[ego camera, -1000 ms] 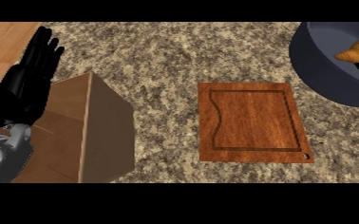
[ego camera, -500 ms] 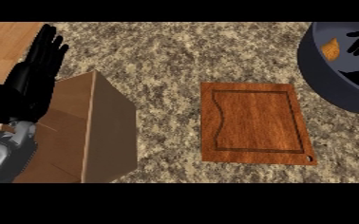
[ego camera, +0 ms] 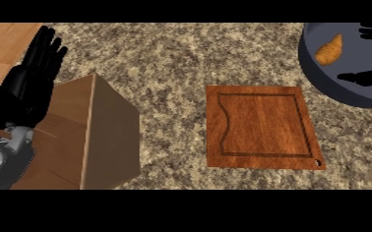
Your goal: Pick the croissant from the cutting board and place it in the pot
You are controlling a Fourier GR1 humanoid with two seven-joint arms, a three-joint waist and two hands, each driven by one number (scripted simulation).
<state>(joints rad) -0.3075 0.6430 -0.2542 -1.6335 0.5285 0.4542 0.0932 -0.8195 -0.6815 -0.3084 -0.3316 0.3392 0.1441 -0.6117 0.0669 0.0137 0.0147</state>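
Looking down on the speckled stone counter (ego camera: 167, 64), we find the croissant (ego camera: 329, 49) already lying inside the dark pot (ego camera: 320, 81), which sits at the counter's far right edge and is cut off by the view's right side. Black fingers (ego camera: 356, 77) of our right hand show over the pot near the croissant, apart from it, but so little of that hand is in sight that we cannot tell how it is set. The wooden cutting board (ego camera: 262, 127) lies bare near the counter's middle, just beside the pot's rim, with open stone all around its far and left sides. Our left hand (ego camera: 36, 73) rests at the left edge, fingers straight and fairly close together, holding nothing. A brown cardboard box (ego camera: 87, 132) fills the near left corner, well apart from the board.
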